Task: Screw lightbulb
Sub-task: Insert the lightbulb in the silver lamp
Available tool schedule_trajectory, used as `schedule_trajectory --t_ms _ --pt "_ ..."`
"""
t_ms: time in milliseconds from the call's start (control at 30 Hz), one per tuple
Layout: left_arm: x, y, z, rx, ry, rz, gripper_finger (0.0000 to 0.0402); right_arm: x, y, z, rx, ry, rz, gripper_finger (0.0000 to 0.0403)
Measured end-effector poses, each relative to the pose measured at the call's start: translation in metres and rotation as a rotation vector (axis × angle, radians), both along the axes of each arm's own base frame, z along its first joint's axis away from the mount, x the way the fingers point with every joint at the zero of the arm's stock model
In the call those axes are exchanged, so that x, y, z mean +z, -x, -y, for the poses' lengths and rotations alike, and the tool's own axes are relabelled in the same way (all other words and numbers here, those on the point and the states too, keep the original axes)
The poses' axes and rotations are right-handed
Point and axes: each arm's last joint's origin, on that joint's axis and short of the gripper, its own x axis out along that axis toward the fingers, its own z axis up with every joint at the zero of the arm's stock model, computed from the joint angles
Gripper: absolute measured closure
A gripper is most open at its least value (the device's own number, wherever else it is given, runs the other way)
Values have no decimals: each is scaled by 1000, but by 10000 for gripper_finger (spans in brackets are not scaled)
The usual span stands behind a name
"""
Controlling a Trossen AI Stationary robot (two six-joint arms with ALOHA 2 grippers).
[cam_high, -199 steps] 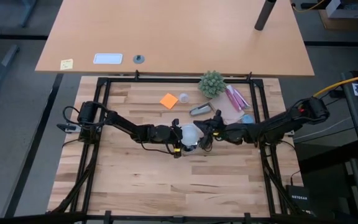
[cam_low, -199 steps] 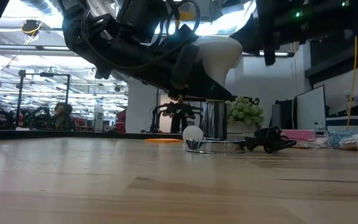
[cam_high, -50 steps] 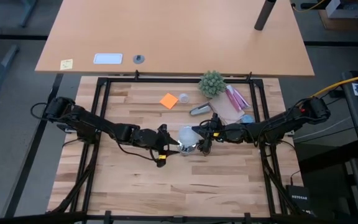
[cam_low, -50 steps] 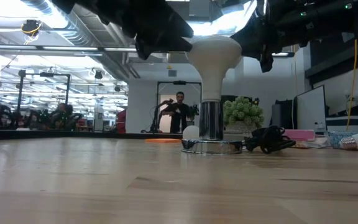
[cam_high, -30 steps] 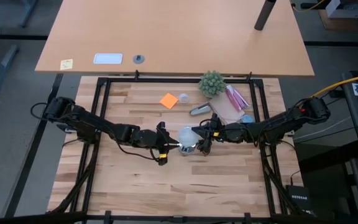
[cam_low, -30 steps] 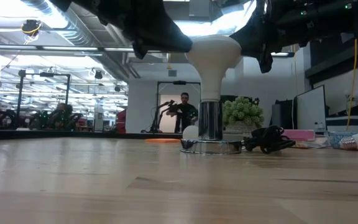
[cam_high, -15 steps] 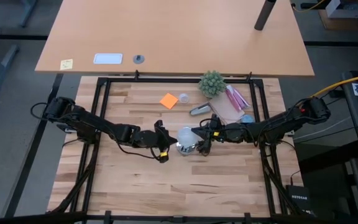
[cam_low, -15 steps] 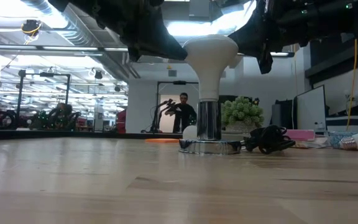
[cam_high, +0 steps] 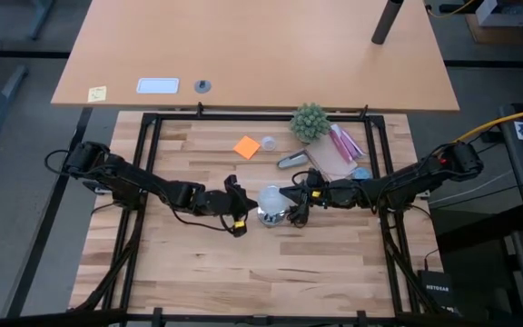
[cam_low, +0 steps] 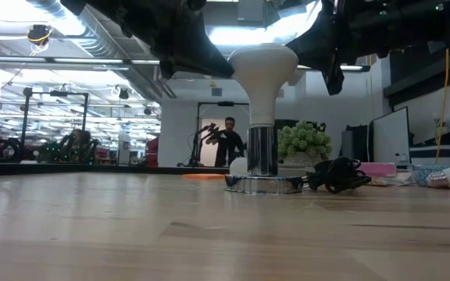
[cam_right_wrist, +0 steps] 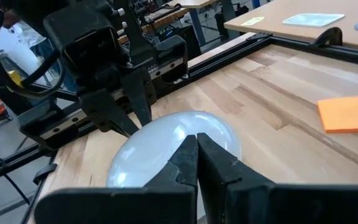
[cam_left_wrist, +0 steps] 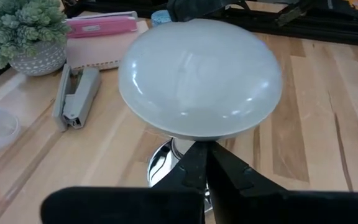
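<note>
The white frosted lightbulb (cam_high: 270,197) stands upright, with its neck in the socket of the shiny silver base (cam_low: 262,184) on the wooden table. A black cord (cam_low: 334,175) trails off beside the base. My left gripper (cam_high: 246,205) is shut and comes from the table's left, its tips at the bulb's round head (cam_left_wrist: 199,74). My right gripper (cam_high: 291,197) is also shut and comes from the table's right. It meets the same head (cam_right_wrist: 166,146) on the opposite side. My left gripper touches the bulb's head with its shut fingertips (cam_left_wrist: 205,154), low on its left side near the underside rim (cam_low: 230,69). The fingers come nearly level from the table's left, slanting slightly down. The bulb stays upright in the base. My right gripper rests its shut fingertips (cam_right_wrist: 197,144) against the right side of the bulb's head (cam_low: 297,61). The fingers come almost level from the table's right. Nothing is pinched between them.
Behind the bulb lie a grey stapler (cam_high: 293,161), an orange sticky pad (cam_high: 247,146), a small potted plant (cam_high: 310,121) and a pink case (cam_high: 345,143). Black frame rails (cam_high: 152,145) border the table. A person (cam_low: 228,142) stands far back in the room.
My left gripper has turned a little at the bulb's head and moved up and toward the table's left. The bulb's head and the base have shifted slightly toward the table's left. My right gripper has stayed against the head.
</note>
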Motion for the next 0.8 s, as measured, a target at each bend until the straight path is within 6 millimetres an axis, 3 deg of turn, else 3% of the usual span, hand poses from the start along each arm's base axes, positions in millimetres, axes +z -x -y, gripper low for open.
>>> schedule_trajectory --t_ms 367,800 --pt "0 0 -3 51 -14 5 399 0 0 0 -8 -85 11 397" --pt "-1 0 -8 91 -27 1 399 2 -1 -4 102 -152 32 397"
